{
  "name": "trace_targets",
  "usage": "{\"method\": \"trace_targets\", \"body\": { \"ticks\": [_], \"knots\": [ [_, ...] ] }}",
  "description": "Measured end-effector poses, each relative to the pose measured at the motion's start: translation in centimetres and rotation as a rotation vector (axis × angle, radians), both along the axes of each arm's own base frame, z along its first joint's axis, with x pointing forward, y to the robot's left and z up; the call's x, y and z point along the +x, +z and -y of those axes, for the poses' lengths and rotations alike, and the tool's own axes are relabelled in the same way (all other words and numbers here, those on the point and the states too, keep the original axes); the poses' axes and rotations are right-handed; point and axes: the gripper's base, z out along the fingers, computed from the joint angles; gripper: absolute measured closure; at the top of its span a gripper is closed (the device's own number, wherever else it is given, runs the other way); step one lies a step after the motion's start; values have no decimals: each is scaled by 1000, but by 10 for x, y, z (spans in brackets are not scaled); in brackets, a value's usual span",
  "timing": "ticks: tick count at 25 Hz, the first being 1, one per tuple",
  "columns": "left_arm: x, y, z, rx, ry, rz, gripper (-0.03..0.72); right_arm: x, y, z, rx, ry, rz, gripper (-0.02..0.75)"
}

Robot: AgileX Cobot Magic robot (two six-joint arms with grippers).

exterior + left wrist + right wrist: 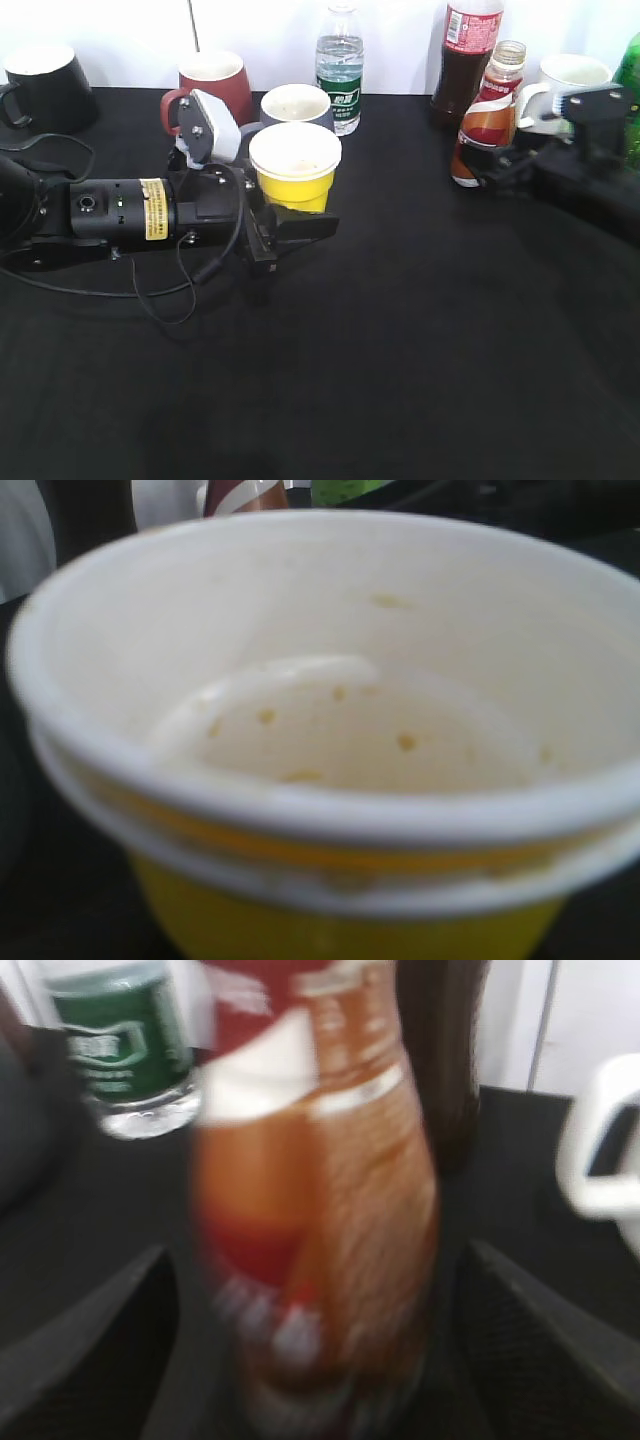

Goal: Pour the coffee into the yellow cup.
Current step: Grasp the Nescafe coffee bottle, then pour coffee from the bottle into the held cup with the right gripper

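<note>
The yellow cup, white inside and empty, is held up above the middle left of the black table. It fills the left wrist view. My left gripper is shut on its lower part. The coffee, a small bottle with an orange, white and brown label, stands upright at the back right. In the right wrist view the coffee is blurred between my jaws. My right gripper is open, one jaw on each side of the bottle, with a narrow dark gap on both sides.
A grey mug and a red-brown mug stand just behind the yellow cup. A water bottle with a green label, a cola bottle, a white mug and a black mug line the back edge.
</note>
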Motion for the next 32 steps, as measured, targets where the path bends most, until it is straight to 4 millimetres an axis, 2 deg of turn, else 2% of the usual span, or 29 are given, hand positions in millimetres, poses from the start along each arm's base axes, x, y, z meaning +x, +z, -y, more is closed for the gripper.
{"method": "trace_targets", "body": {
  "ticks": [3,6,13,19,20,22,23,25,28,30,32],
  "knots": [
    [0,0,0,0,0,0,241,30,-8,-3,-10,2,22,66],
    [0,0,0,0,1,0,241,44,-13,-10,-17,20,32,86],
    [0,0,0,0,1,0,242,47,-16,-12,-21,31,33,209],
    [0,0,0,2,-3,1,242,46,-15,-13,-26,38,32,209],
    [-2,-1,1,13,-24,6,242,39,-13,-13,-39,52,20,209],
    [-7,1,6,3,-47,-34,242,17,8,-11,-76,73,36,209],
    [-10,2,11,8,-71,-39,242,4,25,-10,-97,81,71,209],
    [-16,11,26,7,-121,-35,243,-23,50,-8,-132,89,125,209],
    [-21,25,53,-2,-179,4,243,-59,92,-7,-274,143,305,209],
    [-27,34,71,-6,-225,21,243,-75,118,-10,-405,213,457,209],
    [-36,38,85,-9,-266,35,243,-84,136,-10,-497,215,546,209]
  ]
}}
